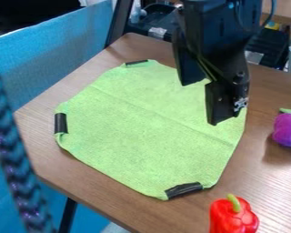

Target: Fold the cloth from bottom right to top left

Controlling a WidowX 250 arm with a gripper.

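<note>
In the camera view, one robot arm (222,27) is coming in from the top edge, and its one end effector (201,103) is hanging over the upper right part of the cloth. Its two fingers are standing well apart, with green fabric showing through the gap, and they are gripping nothing. Whether either fingertip is touching the fabric, I cannot tell.

One light green cloth (142,132) is lying spread out and unfolded on one brown wooden desk (57,157), covering much of the left and middle of the top. One faint crease is running slantwise across it, from the upper left towards the right edge. Three black strips are showing along its border: one upper strip (136,62), one left strip (61,123) and one lower right strip (183,189).

Two toys are sharing the desk with the cloth. One red toy bell pepper (233,217) with a green stem is standing near the bottom edge of the view, just beyond the lower right strip. One purple plush toy (288,129) with a green top is sitting by the right edge of the view, apart from the cloth.

One blue fabric panel (51,50) is rising behind the desk's left side, and one dark, braided-looking strand (14,168) is crossing the left foreground.
</note>
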